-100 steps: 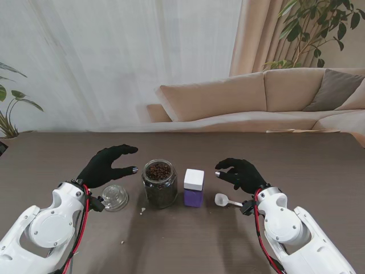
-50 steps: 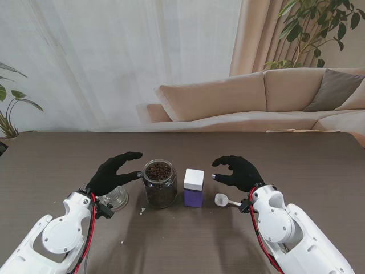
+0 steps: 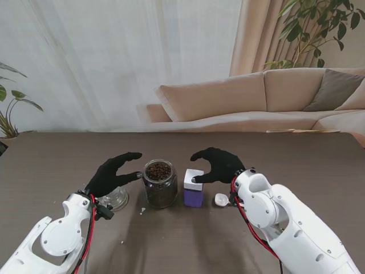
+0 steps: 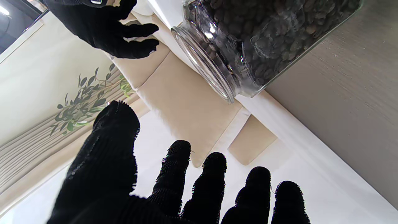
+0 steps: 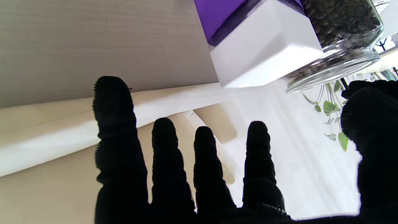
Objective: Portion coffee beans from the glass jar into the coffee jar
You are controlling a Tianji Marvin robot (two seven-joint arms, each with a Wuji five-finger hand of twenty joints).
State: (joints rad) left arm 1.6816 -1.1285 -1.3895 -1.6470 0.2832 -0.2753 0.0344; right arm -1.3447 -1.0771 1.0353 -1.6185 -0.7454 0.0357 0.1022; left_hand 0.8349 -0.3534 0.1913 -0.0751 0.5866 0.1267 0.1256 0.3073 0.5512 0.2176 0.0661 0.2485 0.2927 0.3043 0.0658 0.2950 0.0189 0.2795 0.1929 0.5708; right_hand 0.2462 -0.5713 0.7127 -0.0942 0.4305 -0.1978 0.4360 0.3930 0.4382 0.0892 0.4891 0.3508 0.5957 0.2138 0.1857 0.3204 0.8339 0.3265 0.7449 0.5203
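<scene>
While the open glass jar (image 3: 159,184) of coffee beans stands mid-surface (image 3: 319,165), the white-lidded purple coffee jar (image 3: 193,187) sits just beside it at 3 o'clock, right hand (image 3: 219,164) spread empty over the lid, left hand (image 3: 113,173) open, empty, at the jar's 9 o'clock.

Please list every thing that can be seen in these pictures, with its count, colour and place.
glass jar: one, clear, full of dark beans, lid off, table centre
coffee jar: one, purple with white lid, right of the glass jar
glass lid: one, clear, left of the glass jar
scoop: one, white, right of the coffee jar
table: one, dark brown
sofa: one, beige, behind the table
left hand: black glove, open, beside the glass jar
right hand: black glove, open, by the coffee jar's lid
</scene>
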